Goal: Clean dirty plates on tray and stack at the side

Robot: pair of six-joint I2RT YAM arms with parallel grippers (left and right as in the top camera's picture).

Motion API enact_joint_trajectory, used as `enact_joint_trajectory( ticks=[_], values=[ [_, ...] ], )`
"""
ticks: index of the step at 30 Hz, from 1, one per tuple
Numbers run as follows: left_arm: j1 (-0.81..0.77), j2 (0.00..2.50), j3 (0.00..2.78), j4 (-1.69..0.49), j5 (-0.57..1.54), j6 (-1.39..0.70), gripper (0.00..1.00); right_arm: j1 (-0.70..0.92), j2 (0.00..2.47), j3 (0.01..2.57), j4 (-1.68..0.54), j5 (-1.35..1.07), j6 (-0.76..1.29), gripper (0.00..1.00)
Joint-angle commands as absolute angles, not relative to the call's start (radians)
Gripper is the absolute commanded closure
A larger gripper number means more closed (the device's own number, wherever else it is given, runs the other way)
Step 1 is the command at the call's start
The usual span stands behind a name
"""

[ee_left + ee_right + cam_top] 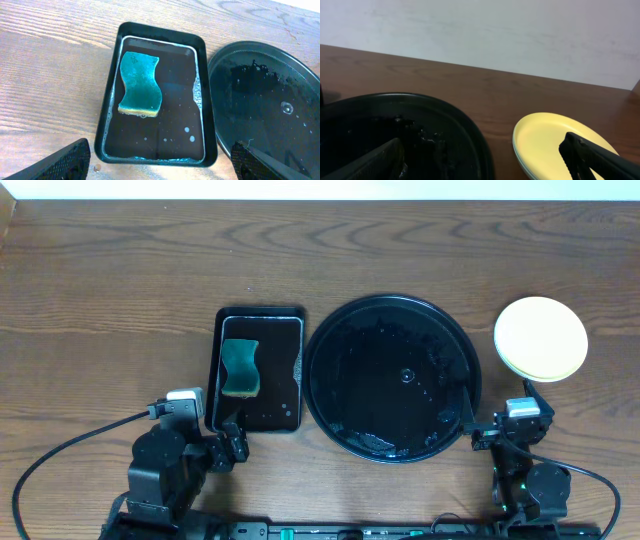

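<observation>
The large round black tray (392, 378) sits at the table's centre, wet, with no plate on it; it also shows in the left wrist view (270, 105) and the right wrist view (395, 135). The plates (540, 338) stand stacked to the tray's right, the pale yellow one on top, with a mint-blue rim showing under it in the right wrist view (545, 142). My left gripper (160, 165) is open and empty, just in front of the rectangular tray. My right gripper (485, 157) is open and empty, between the round tray and the stack.
A smaller rectangular black tray (256, 368) holding soapy water and a teal-and-yellow sponge (240, 367) lies left of the round tray. The sponge (141, 84) sits in its far left part. Brown wooden table all round; a white wall stands behind.
</observation>
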State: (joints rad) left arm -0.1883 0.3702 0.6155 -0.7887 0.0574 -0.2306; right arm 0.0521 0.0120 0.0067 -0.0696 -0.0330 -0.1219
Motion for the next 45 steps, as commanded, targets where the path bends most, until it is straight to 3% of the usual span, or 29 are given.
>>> enact_joint_trajectory(
  ticks=[1, 10, 18, 27, 36, 45],
  values=[
    [-0.192, 0.364, 0.608, -0.816, 0.065, -0.214, 0.1, 0.039, 0.006, 0.006, -0.073, -0.027, -0.136, 0.01],
    [-0.19, 0.228, 0.448, -0.649, 0.037, -0.144, 0.1, 0.039, 0.006, 0.006, -0.073, -0.027, -0.136, 0.01],
    [-0.117, 0.04, 0.189, -0.284, 0.07, -0.058, 0.1, 0.039, 0.006, 0.006, -0.073, -0.027, -0.136, 0.01],
    [-0.044, 0.001, 0.014, 0.147, 0.102, 0.14, 0.1, 0.039, 0.006, 0.006, -0.073, -0.027, -0.136, 0.01],
    [-0.023, 0.001, 0.004, -0.059, 0.106, 0.145, 0.1, 0.039, 0.006, 0.006, -0.073, -0.027, -0.136, 0.01],
    [-0.023, 0.002, 0.004, -0.063, 0.105, 0.146, 0.1, 0.039, 0.006, 0.006, -0.073, -0.027, -0.136, 0.01]
  ],
)
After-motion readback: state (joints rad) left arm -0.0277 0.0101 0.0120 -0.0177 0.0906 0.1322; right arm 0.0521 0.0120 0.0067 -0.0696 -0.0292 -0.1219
